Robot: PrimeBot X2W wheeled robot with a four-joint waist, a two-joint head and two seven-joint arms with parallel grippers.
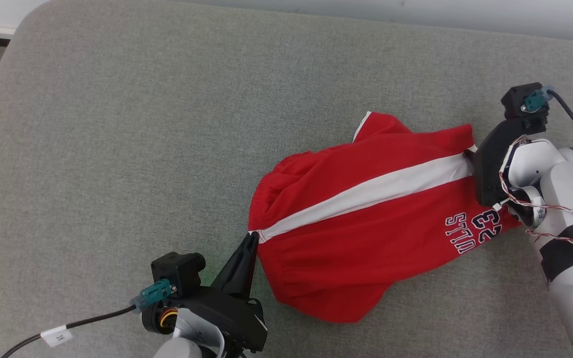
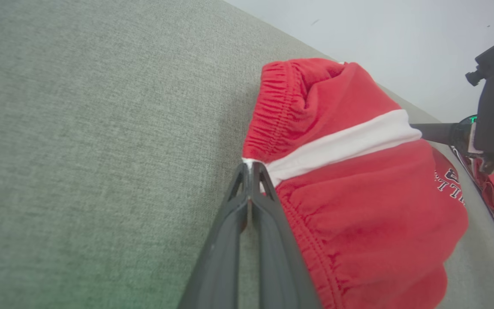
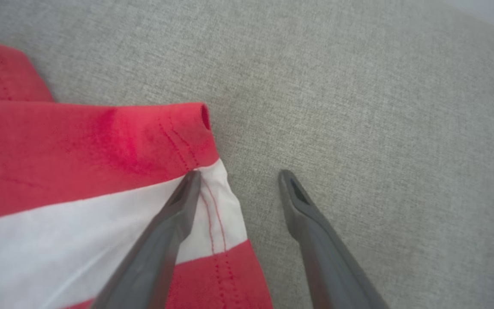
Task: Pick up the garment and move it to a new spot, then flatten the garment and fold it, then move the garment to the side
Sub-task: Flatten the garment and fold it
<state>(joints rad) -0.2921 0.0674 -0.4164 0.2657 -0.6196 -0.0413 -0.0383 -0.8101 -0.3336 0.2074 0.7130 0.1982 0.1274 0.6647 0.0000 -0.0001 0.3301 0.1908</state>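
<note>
Nearby, pale wall (image 1: 465,11) borders grey cushion (image 1: 117,149) under red garment (image 1: 366,233)

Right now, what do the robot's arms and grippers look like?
The left gripper and right gripper each have two long, dark grey tapering fingers on black bodies. Each wrist carries a teal plug and black cable with a white tag. The right forearm is pale grey, with red-and-white wires.
</note>
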